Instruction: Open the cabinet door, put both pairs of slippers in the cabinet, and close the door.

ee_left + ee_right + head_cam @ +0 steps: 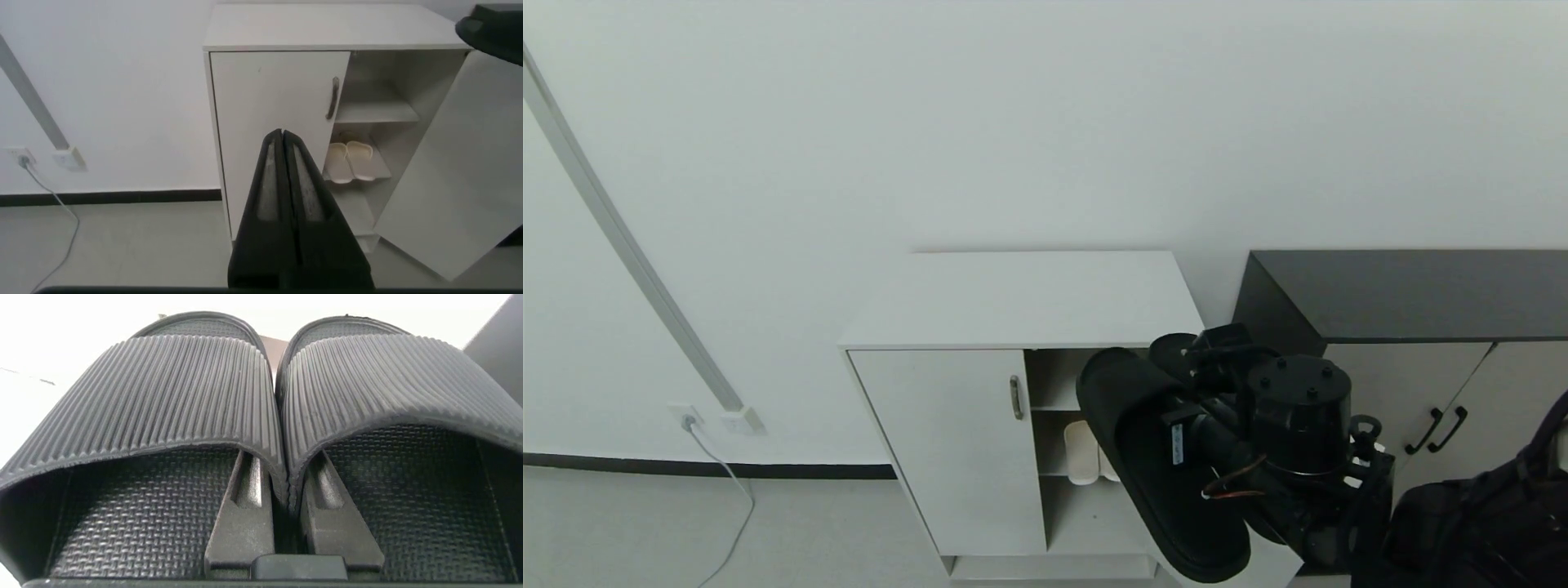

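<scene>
Pinching the black slippers by their inner edges before the open cabinet, the right gripper could drop one if a sole snags a shelf near the white slippers; the left gripper hangs closed and empty.
</scene>
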`<state>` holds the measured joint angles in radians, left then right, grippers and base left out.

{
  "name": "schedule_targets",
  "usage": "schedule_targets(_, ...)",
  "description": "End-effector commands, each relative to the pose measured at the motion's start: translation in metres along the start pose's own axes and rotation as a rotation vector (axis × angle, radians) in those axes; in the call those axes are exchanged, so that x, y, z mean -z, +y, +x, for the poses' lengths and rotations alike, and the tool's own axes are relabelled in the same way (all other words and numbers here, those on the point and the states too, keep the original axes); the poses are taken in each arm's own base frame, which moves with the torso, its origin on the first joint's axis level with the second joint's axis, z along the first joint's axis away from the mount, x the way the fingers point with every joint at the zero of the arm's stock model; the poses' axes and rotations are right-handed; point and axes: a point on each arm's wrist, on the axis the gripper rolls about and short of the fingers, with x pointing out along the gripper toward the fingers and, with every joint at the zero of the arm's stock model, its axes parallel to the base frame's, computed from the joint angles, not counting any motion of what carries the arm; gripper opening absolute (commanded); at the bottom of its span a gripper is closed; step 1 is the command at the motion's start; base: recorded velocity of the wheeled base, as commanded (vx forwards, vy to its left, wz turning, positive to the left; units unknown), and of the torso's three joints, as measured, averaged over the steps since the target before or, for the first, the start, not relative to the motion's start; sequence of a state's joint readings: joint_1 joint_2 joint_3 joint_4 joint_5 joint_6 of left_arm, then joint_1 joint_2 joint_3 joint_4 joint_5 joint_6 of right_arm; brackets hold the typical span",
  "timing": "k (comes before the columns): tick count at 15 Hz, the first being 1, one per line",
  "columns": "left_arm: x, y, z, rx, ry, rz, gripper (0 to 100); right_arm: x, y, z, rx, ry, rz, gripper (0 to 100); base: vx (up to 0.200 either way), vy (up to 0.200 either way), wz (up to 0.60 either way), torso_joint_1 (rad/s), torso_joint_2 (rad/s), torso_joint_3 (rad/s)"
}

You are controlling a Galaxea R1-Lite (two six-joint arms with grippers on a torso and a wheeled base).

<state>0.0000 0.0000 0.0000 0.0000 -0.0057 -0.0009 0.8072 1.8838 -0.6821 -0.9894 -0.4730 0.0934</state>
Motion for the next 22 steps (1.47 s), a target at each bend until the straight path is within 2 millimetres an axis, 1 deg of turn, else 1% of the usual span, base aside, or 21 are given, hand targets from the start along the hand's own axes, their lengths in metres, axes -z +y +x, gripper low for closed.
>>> schedule_targets(1, 0.0, 0.0, 0.0, 0.0, 0.0, -0.001, 0, 0.002, 0.0, 0.0, -0.004, 0.008, -0.004, 0, 0.0, 0.0, 0.0, 0.0, 0.0, 0.0)
schedule_targets(6, 0.0, 0.0, 0.0, 0.002, 0.0, -0.001, 0, 0.006, 0.001, 0.0, -0.005, 0.012, -0.006, 0, 0.0, 0.0, 0.0, 0.0, 0.0, 0.0)
schedule_targets(8, 0.0, 0.0, 0.0, 0.0, 0.0, 0.001, 0, 0.006, 0.001, 0.0, -0.007, 0.012, -0.006, 0, 0.0, 0.0, 0.0, -0.112, 0.22, 0.129)
schedule_targets(15, 0.0, 0.0, 0.0, 0.0, 0.0, 0.001, 0, 0.011, 0.003, -0.001, -0.014, 0.013, -0.012, 0, 0.0, 0.0, 0.0, -0.17, 0.38, 0.209)
schedule_targets(20, 0.0, 0.0, 0.0, 0.0, 0.0, 0.001, 0, 0.012, 0.003, 0.0, -0.014, 0.017, -0.017, 0, 0.0, 0.0, 0.0, -0.227, 0.54, 0.304)
schedule_targets(22, 0.0, 0.0, 0.0, 0.0, 0.0, 0.001, 0, 0.017, 0.004, 0.002, -0.012, 0.031, -0.023, 0, 0.0, 0.0, 0.0, -0.217, 0.55, 0.32)
